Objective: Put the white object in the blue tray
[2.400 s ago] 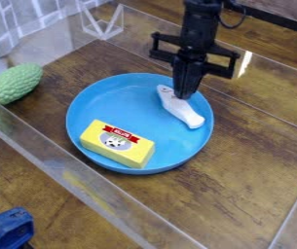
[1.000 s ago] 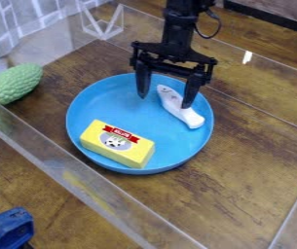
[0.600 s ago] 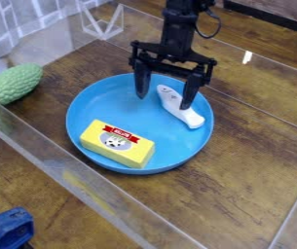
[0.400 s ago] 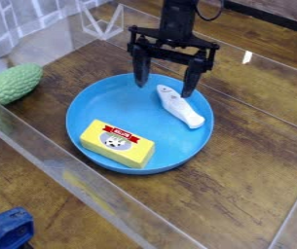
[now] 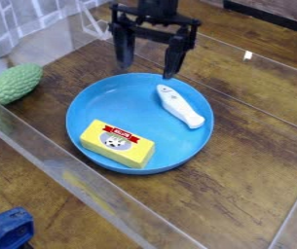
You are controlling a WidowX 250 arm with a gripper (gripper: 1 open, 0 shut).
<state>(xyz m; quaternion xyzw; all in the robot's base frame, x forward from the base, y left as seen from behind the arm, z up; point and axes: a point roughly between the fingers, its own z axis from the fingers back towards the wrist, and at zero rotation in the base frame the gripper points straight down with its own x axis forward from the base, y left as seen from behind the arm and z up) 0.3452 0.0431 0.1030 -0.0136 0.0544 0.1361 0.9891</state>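
Inside blue tray (image 5: 96, 101): white object (image 5: 181, 105) resting, long axis diagonal, down-right of tool (image 5: 148, 60); tool spread, empty, above rim.

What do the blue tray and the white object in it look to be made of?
The blue tray looks like smooth moulded plastic: even bright colour and a soft sheen along its raised rim. The white object also seems plastic, with rounded ends, a uniform matte-white shell and a few small dark marks.

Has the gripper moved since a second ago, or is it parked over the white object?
Yes. The gripper has risen and shifted toward the blue tray's far-left rim, open and empty. The white object lies in the tray.
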